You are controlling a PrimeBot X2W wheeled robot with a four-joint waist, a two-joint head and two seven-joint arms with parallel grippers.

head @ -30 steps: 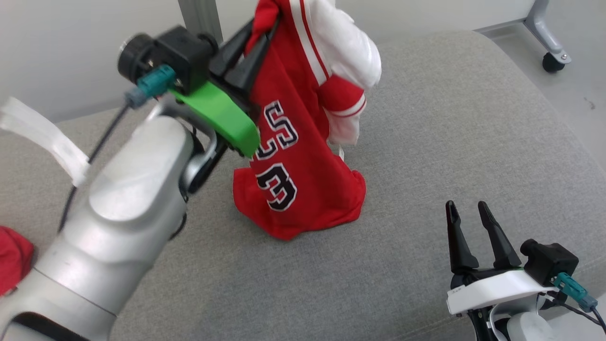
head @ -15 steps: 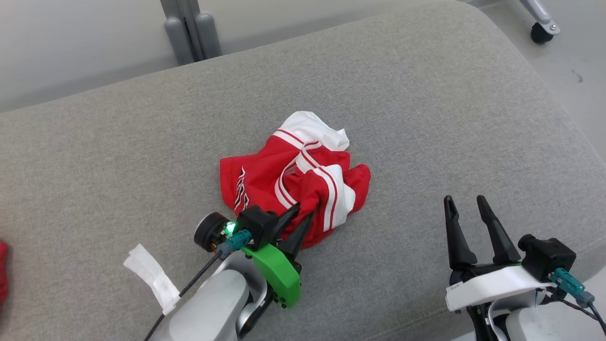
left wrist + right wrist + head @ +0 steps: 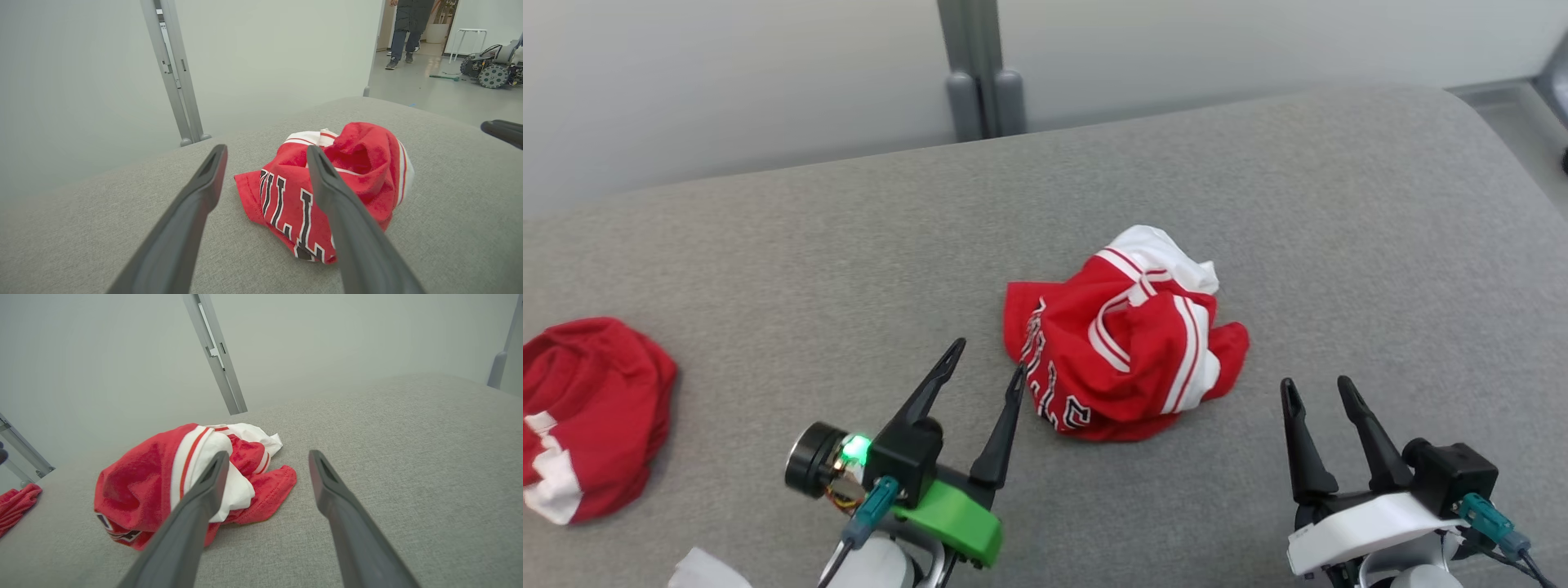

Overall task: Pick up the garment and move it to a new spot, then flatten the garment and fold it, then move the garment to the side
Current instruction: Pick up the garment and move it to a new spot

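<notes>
A: Item one, nearest: left gripper (image 3: 990, 357), fingers spread, holding nothing, tips just beside the jersey's edge. Item two: right gripper (image 3: 1315, 384), likewise spread and empty.

B: Why both parted and low?

A: The left has just let go of the jersey and is drawing back; the right was already open.

B: Item three?

A: Red-and-white jersey (image 3: 1123, 351), crumpled in a heap on the grey cushion (image 3: 768, 269), just beyond both grippers; lettering faces the left one. Item four: second red cloth (image 3: 592, 408), well apart at the left. Farthest: grey post (image 3: 980, 73).
</notes>
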